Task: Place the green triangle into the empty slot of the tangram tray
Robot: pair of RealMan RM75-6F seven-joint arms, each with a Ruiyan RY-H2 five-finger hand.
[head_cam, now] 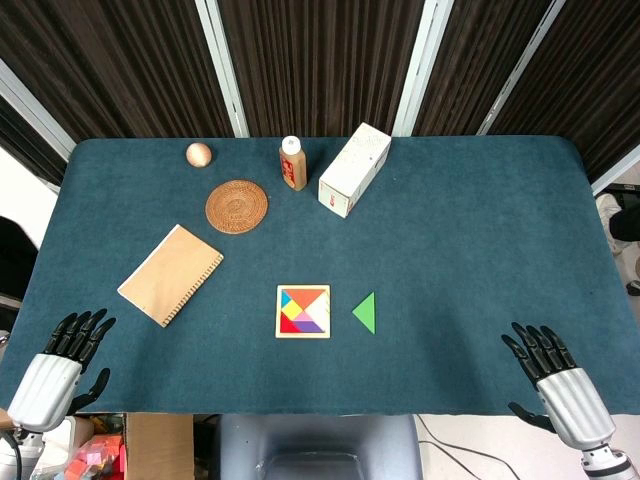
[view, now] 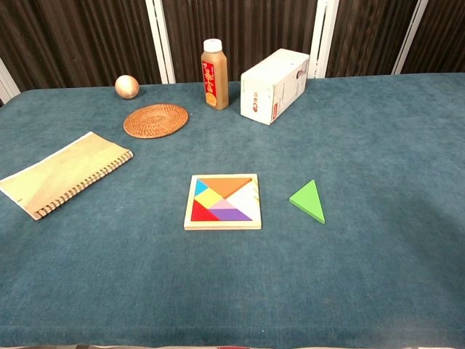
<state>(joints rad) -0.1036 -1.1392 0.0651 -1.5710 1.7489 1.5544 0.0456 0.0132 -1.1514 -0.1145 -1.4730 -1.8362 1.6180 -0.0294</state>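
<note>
A green triangle (head_cam: 366, 313) (view: 309, 201) lies flat on the blue tablecloth just right of the square wooden tangram tray (head_cam: 303, 334) (view: 221, 225). The tray holds several coloured pieces, and a pale triangular gap shows on its right side. My left hand (head_cam: 62, 360) hovers at the table's near left corner with its fingers apart and nothing in it. At the near right corner my right hand (head_cam: 553, 372) is the same, fingers spread and empty. Both hands are far from the triangle and show only in the head view.
A spiral notebook (head_cam: 171, 274) (view: 64, 174) lies at the left. Toward the back stand a woven coaster (head_cam: 237, 206) (view: 155, 121), a wooden ball (head_cam: 199, 154) (view: 126, 86), a juice bottle (head_cam: 292, 164) (view: 214, 75) and a white carton (head_cam: 354, 170) (view: 275, 86).
</note>
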